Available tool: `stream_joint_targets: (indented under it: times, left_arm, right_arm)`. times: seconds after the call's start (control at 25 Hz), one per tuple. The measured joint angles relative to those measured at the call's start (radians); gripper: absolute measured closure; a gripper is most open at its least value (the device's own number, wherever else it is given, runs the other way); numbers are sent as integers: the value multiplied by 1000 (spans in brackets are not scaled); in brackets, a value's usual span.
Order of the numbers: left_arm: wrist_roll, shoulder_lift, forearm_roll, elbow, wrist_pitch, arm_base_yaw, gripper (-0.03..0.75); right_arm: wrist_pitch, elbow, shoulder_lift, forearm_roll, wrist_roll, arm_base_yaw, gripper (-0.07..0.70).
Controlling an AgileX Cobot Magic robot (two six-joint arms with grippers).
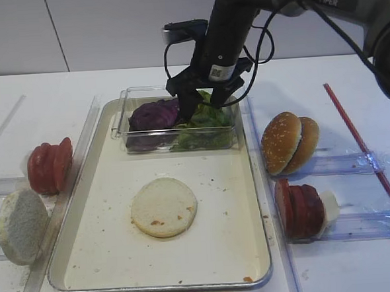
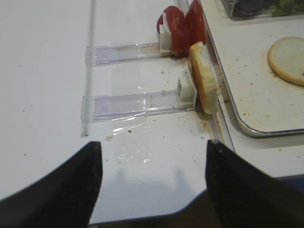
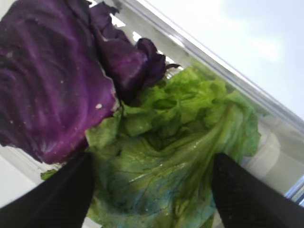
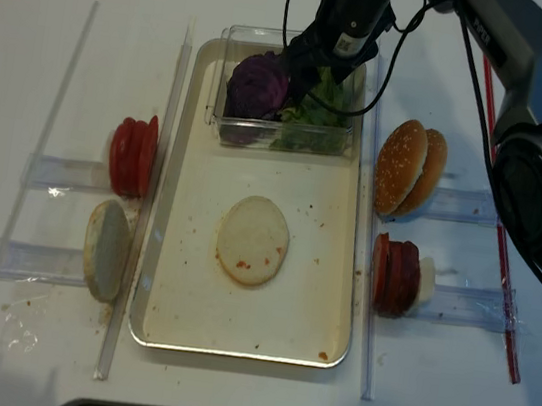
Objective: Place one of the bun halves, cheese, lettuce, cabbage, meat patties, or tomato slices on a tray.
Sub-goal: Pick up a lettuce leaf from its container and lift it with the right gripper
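Note:
My right gripper is lowered into a clear container at the tray's far end. It is open, its fingers standing either side of the green lettuce; whether they touch it I cannot tell. Purple cabbage lies to the left of the lettuce. One flat bun half rests on the metal tray. My left gripper hangs open and empty over bare table near the front left. I see no cheese.
Left of the tray, tomato slices and a bun half stand on edge in clear racks. On the right stand two bun halves and dark red meat patties. A red straw-like rod lies far right.

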Motion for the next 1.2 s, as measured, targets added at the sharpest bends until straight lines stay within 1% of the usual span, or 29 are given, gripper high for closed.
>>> stream_joint_targets:
  times: [0.28,0.44,0.76,0.84,1.08,1.2]
  left_arm:
    - [0,0,0,0,0,0,287]
    - [0,0,0,0,0,0,287]
    - [0,0,0,0,0,0,287]
    - [0,0,0,0,0,0,287]
    - [0,0,0,0,0,0,287]
    - [0,0,0,0,0,0,287]
  right_arm:
    - [4,0,0,-22,0,2,113]
    - [10,-2,4,-29,0,2,144]
    - [10,-2,25,-29,0,2,167]
    - [10,-2,25,-36,0,2,200]
    - [14,-2,27,-47,2,2,359]
    - [16,-2,27,-47,2,2,419]
